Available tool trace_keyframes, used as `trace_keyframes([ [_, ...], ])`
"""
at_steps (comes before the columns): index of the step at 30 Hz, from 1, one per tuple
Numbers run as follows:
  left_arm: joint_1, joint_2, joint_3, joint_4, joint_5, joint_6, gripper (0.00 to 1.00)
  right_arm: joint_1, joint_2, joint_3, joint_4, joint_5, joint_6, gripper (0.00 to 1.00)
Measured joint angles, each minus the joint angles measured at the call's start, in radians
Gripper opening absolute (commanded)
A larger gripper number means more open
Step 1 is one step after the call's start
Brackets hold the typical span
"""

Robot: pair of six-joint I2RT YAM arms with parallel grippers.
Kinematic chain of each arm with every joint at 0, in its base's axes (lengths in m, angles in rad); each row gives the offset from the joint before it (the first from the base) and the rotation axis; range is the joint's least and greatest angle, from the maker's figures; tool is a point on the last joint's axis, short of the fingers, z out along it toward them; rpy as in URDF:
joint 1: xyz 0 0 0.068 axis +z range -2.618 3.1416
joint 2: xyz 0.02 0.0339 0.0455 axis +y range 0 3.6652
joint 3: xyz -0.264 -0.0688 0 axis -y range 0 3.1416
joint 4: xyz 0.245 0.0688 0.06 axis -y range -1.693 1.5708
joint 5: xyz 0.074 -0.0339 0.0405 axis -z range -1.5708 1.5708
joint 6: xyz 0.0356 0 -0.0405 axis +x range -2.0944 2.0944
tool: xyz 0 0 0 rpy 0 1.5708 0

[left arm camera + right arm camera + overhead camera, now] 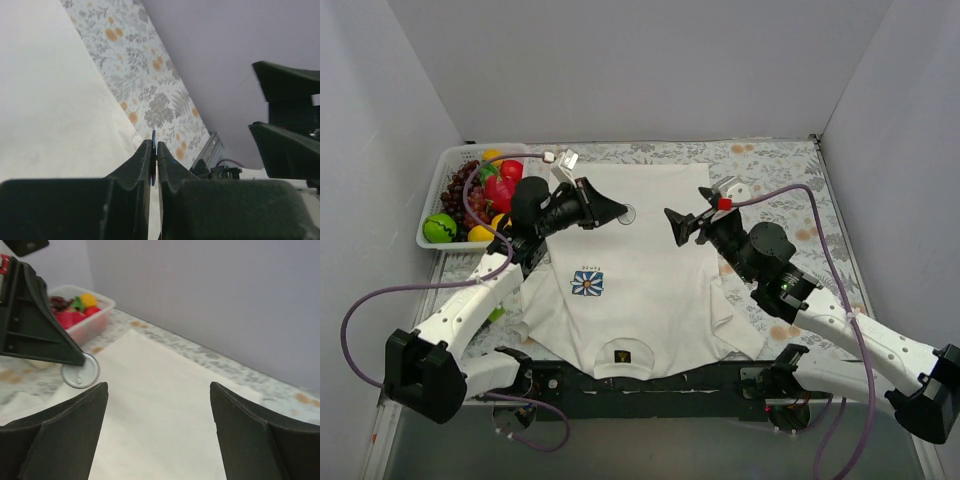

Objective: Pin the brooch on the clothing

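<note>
Brooch (80, 371) first: we judge it light, rigid and slick, a thin disc that could twist in a rim hold. The left gripper (620, 212) pinches it at its edge, over the far half of the clothing (650, 290), pale face toward the right gripper (673, 224), which stands spread and empty. The clothing is soft and will likely bunch under a pin. It lies flat on the flower-patterned table (770, 165); walls close three sides, and a fruit tray (428, 228) sits far left.
</note>
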Motion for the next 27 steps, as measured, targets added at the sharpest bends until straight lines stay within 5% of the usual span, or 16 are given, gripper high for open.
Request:
trace_keyframes([
  [4, 0.0, -0.103, -0.14, 0.187, -0.036, -0.107, 0.0, -0.118, -0.005, -0.024, -0.021, -0.272, 0.282, 0.89],
  [11, 0.0, -0.185, -0.268, 0.452, -0.087, -0.251, 0.0, -0.227, 0.102, -0.102, 0.186, -0.655, 0.698, 0.78],
  [19, 0.0, -0.185, -0.268, 0.526, -0.077, -0.271, 0.0, -0.233, 0.255, -0.099, 0.391, -0.838, 0.982, 0.63],
  [27, 0.0, -0.19, -0.268, 0.526, -0.056, -0.261, 0.0, -0.233, 0.311, -0.032, 0.422, -0.858, 1.082, 0.56],
])
